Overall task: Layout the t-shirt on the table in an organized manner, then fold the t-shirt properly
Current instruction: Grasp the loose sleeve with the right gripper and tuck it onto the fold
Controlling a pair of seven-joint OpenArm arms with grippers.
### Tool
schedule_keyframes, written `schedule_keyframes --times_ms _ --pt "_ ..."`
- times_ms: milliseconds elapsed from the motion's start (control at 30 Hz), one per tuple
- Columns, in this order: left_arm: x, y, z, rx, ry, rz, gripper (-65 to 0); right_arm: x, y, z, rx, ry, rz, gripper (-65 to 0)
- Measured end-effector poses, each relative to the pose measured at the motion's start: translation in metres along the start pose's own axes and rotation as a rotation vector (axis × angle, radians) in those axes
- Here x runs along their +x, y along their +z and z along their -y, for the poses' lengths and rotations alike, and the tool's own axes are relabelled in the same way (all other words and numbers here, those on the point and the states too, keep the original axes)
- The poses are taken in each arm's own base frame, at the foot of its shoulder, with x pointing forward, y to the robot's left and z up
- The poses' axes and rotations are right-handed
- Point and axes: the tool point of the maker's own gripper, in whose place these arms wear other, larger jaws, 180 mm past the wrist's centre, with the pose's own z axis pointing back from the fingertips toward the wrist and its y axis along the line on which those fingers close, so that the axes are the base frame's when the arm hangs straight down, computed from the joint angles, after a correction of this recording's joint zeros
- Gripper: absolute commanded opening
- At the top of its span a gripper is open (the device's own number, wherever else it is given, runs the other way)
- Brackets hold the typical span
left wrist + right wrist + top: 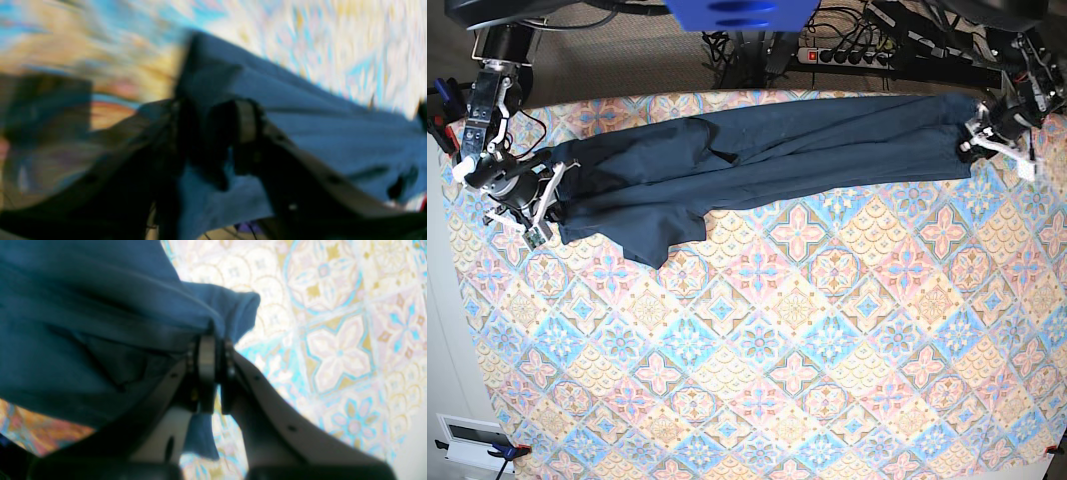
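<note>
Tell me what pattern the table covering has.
Diamond tiles in pastel blue, pink and cream with floral motifs on the table; the base view shows it best.

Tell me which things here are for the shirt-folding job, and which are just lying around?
For the job:
t-shirt
table
right gripper
left gripper

Just lying around:
power strip
cables
</note>
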Motion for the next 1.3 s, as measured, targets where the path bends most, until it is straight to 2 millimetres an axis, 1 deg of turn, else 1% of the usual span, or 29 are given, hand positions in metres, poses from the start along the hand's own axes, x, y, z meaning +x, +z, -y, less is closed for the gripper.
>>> schedule_keyframes --times_ms 67,133,233,300,367,433,533,600,700,800,867,900,967,1067,1100,1133,1200,1233,1267,1300 --pt "-0.001 0.000 -0.002 0.007 0.007 -0.001 -33.4 -0.004 0.000 0.001 -0.008 0.004 -0.017 -63.5" --pt "-0.002 0.000 0.000 0.001 0.011 -0.001 -31.2 -0.004 0.000 0.002 -0.010 0.002 -0.014 -63.5" --pt "0.005 0.005 -0.001 -0.021 0.052 0.038 -31.1 -0.002 0.001 0.004 -0.014 0.000 -0.011 -61.7" --pt "0.013 0.013 -0.005 -0.036 0.106 0.095 -31.0 -0.002 0.004 0.007 -0.027 -0.006 -0.006 -58.1" --pt "0.017 0.019 -0.008 -0.046 0.144 0.121 -31.0 0.002 0.010 0.015 -0.056 -0.004 0.008 -53.9" --pt "0.013 0.020 -0.005 -0.066 0.159 0.097 -31.2 0.008 0.017 0.021 -0.079 0.003 0.025 -49.4" --pt "0.017 0.021 0.002 -0.109 0.176 0.114 -31.2 0.013 0.022 0.025 -0.098 0.007 0.039 -43.3" --pt "0.021 0.021 0.004 -0.117 0.176 0.125 -31.2 0.014 0.023 0.025 -0.102 0.010 0.043 -41.1" --pt "0.020 0.021 0.004 -0.118 0.177 0.124 -31.2 0.014 0.024 0.028 -0.108 0.000 0.047 -40.7" --pt "0.024 0.020 0.007 -0.124 0.175 0.129 -31.2 0.013 0.031 0.039 -0.143 -0.018 0.054 -40.7" --pt "0.026 0.019 0.008 -0.129 0.175 0.135 -31.2 0.017 0.036 0.041 -0.160 -0.008 0.059 -40.7" --pt "0.026 0.019 0.009 -0.131 0.176 0.138 -31.2 0.021 0.036 0.039 -0.158 0.003 0.069 -40.7" --pt "0.029 0.019 0.011 -0.139 0.172 0.146 -31.2 0.034 0.030 0.024 -0.124 0.017 0.097 -40.7" --pt "0.036 0.018 0.015 -0.153 0.170 0.160 -30.8 0.060 0.012 -0.009 -0.029 0.058 0.138 -40.6" --pt "0.039 0.018 0.019 -0.171 0.174 0.171 -30.8 0.071 0.009 -0.014 -0.014 0.079 0.148 -40.5" --pt "0.042 0.019 0.023 -0.193 0.182 0.181 -30.8 0.082 0.008 -0.015 -0.011 0.098 0.160 -40.5" --pt "0.047 0.022 0.031 -0.241 0.200 0.199 -30.8 0.104 0.008 -0.011 -0.027 0.145 0.177 -40.4" --pt "0.049 0.023 0.033 -0.258 0.205 0.206 -30.8 0.118 0.007 -0.010 -0.026 0.161 0.200 -40.4" --pt "0.051 0.024 0.036 -0.276 0.212 0.213 -30.8 0.130 0.004 -0.011 -0.014 0.174 0.216 -40.4" --pt "0.051 0.024 0.039 -0.286 0.213 0.212 -30.8 0.138 -0.002 -0.011 -0.002 0.180 0.219 -40.4"
